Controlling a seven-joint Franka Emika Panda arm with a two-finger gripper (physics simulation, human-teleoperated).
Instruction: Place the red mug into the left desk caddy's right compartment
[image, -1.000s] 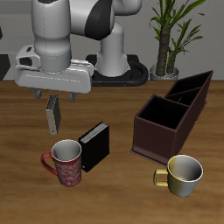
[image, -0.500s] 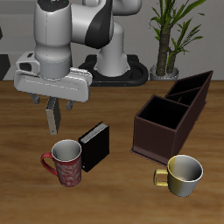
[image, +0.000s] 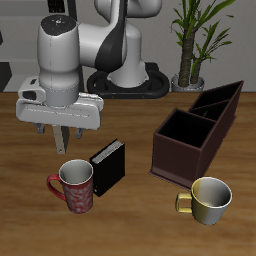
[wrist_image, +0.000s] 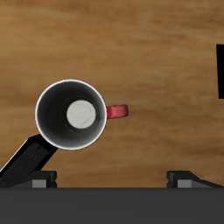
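Note:
The red mug (image: 78, 187) with a whitish swirl pattern stands upright near the table's front edge, its handle pointing away from the black book. My gripper (image: 62, 141) hangs open and empty a short way above and slightly behind it. In the wrist view the mug (wrist_image: 72, 114) shows from above with its grey inside and red handle, and the gripper (wrist_image: 114, 180) shows with its fingers (wrist_image: 39, 180) spread wide. The desk caddy (image: 222, 112) is a long maroon-brown box across the table. Its front compartment (image: 181, 138), the large square one, is empty.
A small black book (image: 109, 165) stands right beside the red mug and also shows in the wrist view (wrist_image: 28, 157). A yellow-gold mug (image: 209, 198) stands in front of the caddy. A potted plant (image: 190, 45) and the robot's base are at the back.
The arm has swung forward and the hand has turned and come down a little, so the gripper now hangs closer above the red mug. The mug and other objects have not moved.

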